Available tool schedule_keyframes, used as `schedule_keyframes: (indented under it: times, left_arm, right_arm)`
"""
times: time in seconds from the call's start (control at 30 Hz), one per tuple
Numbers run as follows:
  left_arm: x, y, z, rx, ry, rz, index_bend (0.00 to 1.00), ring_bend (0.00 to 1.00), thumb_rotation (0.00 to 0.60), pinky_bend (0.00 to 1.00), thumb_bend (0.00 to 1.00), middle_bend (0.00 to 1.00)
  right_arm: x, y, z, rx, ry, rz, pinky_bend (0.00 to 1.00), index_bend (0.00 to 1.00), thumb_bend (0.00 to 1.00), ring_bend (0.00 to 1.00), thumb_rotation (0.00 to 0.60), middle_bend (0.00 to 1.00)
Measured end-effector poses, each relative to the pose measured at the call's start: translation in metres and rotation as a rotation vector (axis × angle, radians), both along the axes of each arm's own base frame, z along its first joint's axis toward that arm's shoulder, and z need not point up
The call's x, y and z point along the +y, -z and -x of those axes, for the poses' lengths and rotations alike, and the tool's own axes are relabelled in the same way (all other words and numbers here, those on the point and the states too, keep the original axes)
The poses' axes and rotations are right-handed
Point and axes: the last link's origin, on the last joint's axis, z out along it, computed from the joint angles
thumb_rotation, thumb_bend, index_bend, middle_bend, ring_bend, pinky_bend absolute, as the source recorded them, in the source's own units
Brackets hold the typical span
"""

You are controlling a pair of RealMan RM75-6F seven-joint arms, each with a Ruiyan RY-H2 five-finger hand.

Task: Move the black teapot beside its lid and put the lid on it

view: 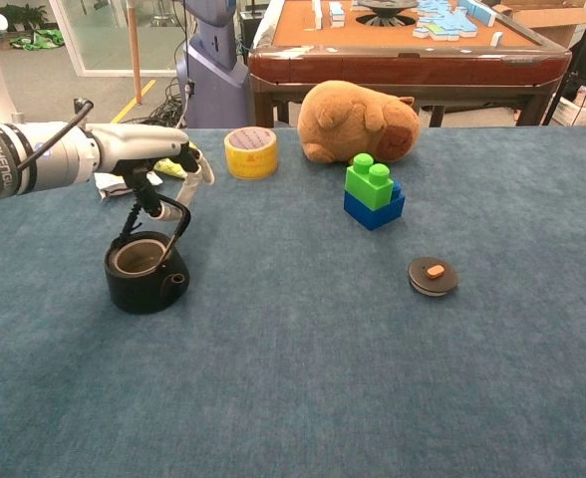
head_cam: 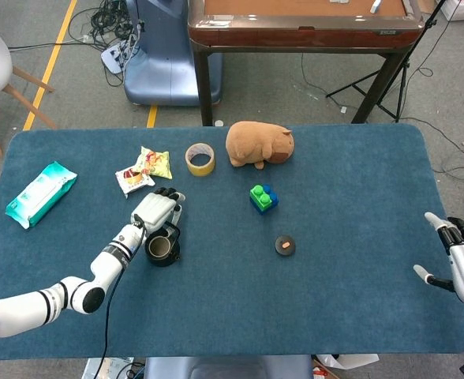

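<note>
The black teapot (head_cam: 162,248) (view: 144,269) stands open-topped on the blue table, left of centre. Its wire handle is pulled upright. My left hand (head_cam: 156,210) (view: 148,154) hovers just above and behind the pot, and its dark fingertips (view: 149,195) curl around the top of that handle. The round black lid (head_cam: 285,245) (view: 433,276) with an orange knob lies flat well to the right of the pot. At the table's right edge, my right hand (head_cam: 462,260) holds nothing and its fingers are spread; only the head view shows it.
A green-and-blue block (head_cam: 263,197) (view: 374,191) stands behind the gap between pot and lid. Further back are a yellow tape roll (head_cam: 200,159) (view: 250,151) and a brown plush (head_cam: 259,144) (view: 358,121). Snack packets (head_cam: 144,170) and a wipes pack (head_cam: 41,193) lie at the left.
</note>
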Motion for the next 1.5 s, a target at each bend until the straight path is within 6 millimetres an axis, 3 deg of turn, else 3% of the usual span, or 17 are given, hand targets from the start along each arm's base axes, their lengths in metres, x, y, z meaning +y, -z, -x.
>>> schedule_keyframes:
  times: [0.37, 0.6, 0.93, 1.5]
  left_arm:
    - [-0.018, -0.028, -0.016, -0.151, 0.027, 0.003, 0.66, 0.1, 0.6, 0.09, 0.44, 0.2]
    - [-0.032, -0.031, -0.032, -0.203, 0.075, 0.02, 0.66, 0.1, 0.6, 0.09, 0.44, 0.2]
    - [-0.047, -0.018, -0.067, -0.241, 0.153, 0.053, 0.66, 0.1, 0.6, 0.09, 0.44, 0.2]
    - [-0.05, 0.024, -0.118, -0.251, 0.214, 0.124, 0.66, 0.1, 0.6, 0.09, 0.44, 0.2]
  right_arm:
    - [-0.001, 0.005, 0.0, -0.002, -0.001, -0.014, 0.24, 0.16, 0.05, 0.17, 0.6, 0.28]
    - [-0.001, 0.007, -0.001, -0.006, -0.007, -0.018, 0.24, 0.16, 0.05, 0.17, 0.6, 0.28]
    - [0.0, 0.01, 0.0, -0.01, -0.008, -0.035, 0.24, 0.16, 0.05, 0.17, 0.6, 0.28]
    - [0.004, 0.007, 0.008, -0.013, 0.008, -0.036, 0.24, 0.16, 0.05, 0.17, 0.6, 0.28]
